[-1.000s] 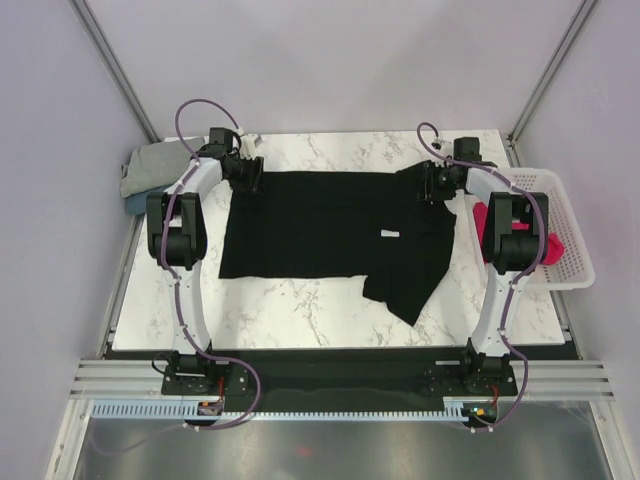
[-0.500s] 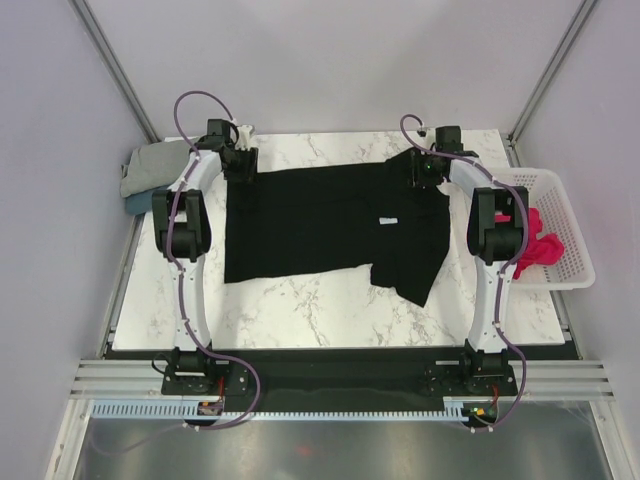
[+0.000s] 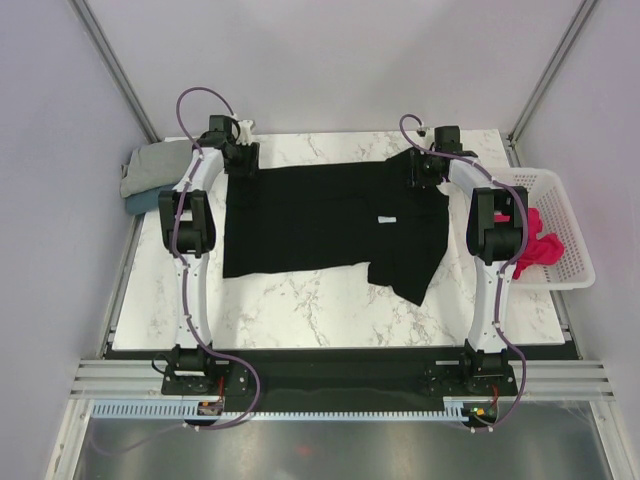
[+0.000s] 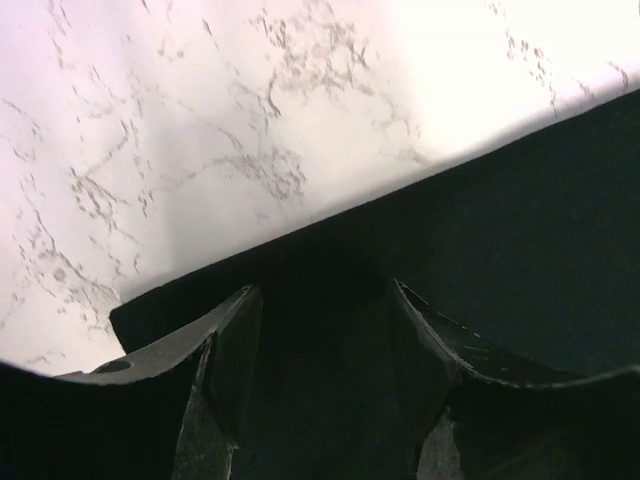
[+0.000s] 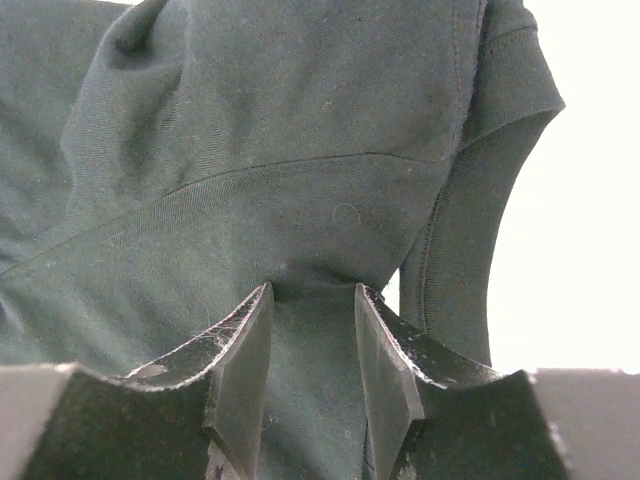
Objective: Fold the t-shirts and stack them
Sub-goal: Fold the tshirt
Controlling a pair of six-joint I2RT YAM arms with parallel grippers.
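Early yet: black t-shirt (image 3: pixel 320 215) spread on table (image 3: pixel 300 310), unfolded; left gripper (image 3: pixel 240 160), right gripper (image 3: pixel 422 172) each part open at its far edge; grey shirt (image 3: pixel 152 165) atop blue shirt (image 3: pixel 135 204) far-left, maybe done; pink-red shirt (image 3: pixel 537 247) waits in basket (image 3: pixel 572 272)

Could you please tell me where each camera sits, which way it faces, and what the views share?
Top external: above and behind, looking down at the table; the left arm and right arm show whole.
Left wrist: on the left arm, looking down past its jaws at the black t-shirt edge.
Right wrist: on the right arm, its jaws open over bunched shirt cloth.
Shared: all see the black t-shirt.
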